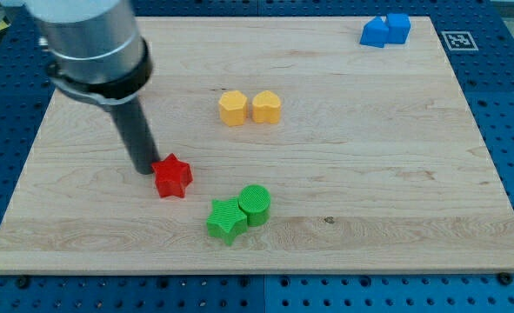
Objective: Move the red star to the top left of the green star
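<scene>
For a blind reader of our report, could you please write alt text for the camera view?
My tip touches the left side of the red star on a wooden board. The green star lies to the star's lower right, against a green cylinder. Two yellow blocks sit higher up, two blue blocks at top right.

We see a pale wooden board (370,156) with horizontal grain lying on a blue perforated base plate (500,78). A black-and-white square marker (458,40) sits just beside the board's top right corner. Lighting is even, with soft shadows.
</scene>
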Controlling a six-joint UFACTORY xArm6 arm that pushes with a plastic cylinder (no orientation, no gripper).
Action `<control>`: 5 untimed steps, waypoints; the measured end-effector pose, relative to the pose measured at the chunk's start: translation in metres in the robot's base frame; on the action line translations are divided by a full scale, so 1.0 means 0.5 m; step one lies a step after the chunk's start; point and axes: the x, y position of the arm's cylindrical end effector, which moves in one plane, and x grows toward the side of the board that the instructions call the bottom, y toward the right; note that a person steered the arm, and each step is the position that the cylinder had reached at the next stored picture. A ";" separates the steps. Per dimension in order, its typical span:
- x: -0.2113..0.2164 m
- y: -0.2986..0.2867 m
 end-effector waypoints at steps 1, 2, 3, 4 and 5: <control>0.017 0.060; 0.031 0.091; 0.031 0.091; 0.036 0.098; 0.036 0.100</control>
